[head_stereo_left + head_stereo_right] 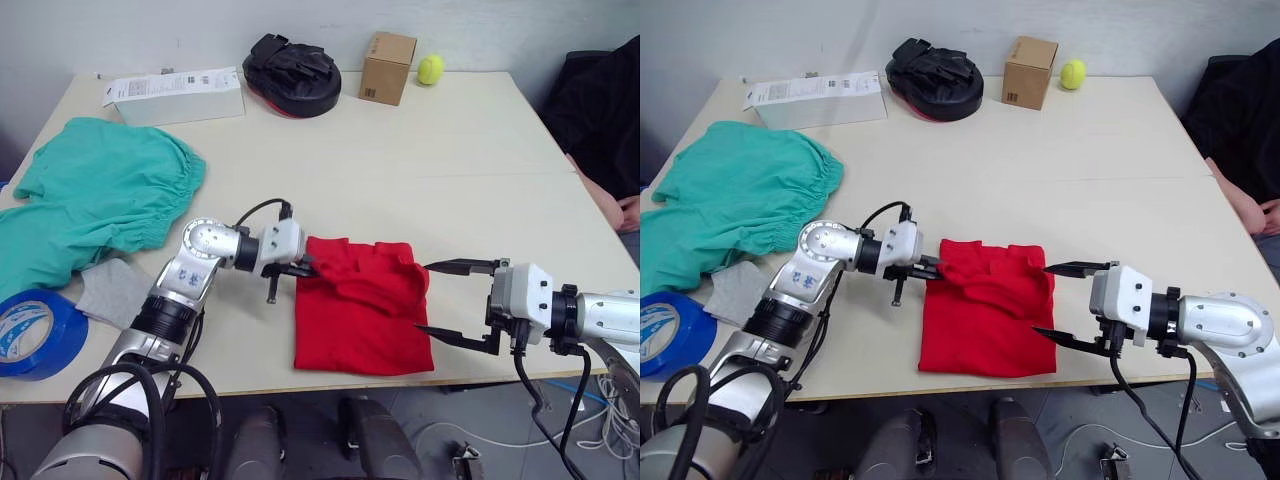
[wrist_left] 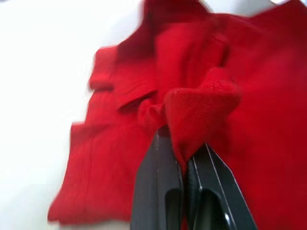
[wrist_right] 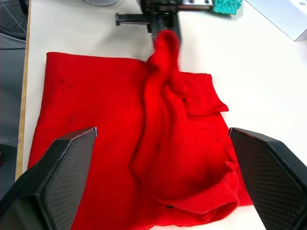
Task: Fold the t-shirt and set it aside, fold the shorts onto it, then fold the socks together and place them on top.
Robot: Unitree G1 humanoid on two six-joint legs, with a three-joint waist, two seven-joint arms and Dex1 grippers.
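Note:
The red t-shirt (image 1: 362,310) lies partly folded near the table's front edge, with a raised ridge of cloth across it. My left gripper (image 1: 305,268) is shut on a pinch of the t-shirt's left edge (image 2: 201,103) and holds it slightly lifted. My right gripper (image 1: 447,300) stands open just right of the t-shirt, its fingers (image 3: 57,165) spread wide and holding nothing. The teal-green shorts (image 1: 95,195) lie spread at the table's left. A grey sock (image 1: 115,290) lies below the shorts, near my left arm.
A blue tape roll (image 1: 30,330) sits at the front left corner. At the back stand a white box (image 1: 180,95), a black padded mitt (image 1: 292,72), a cardboard box (image 1: 387,66) and a tennis ball (image 1: 431,68). A person's arm (image 1: 605,200) rests at the right edge.

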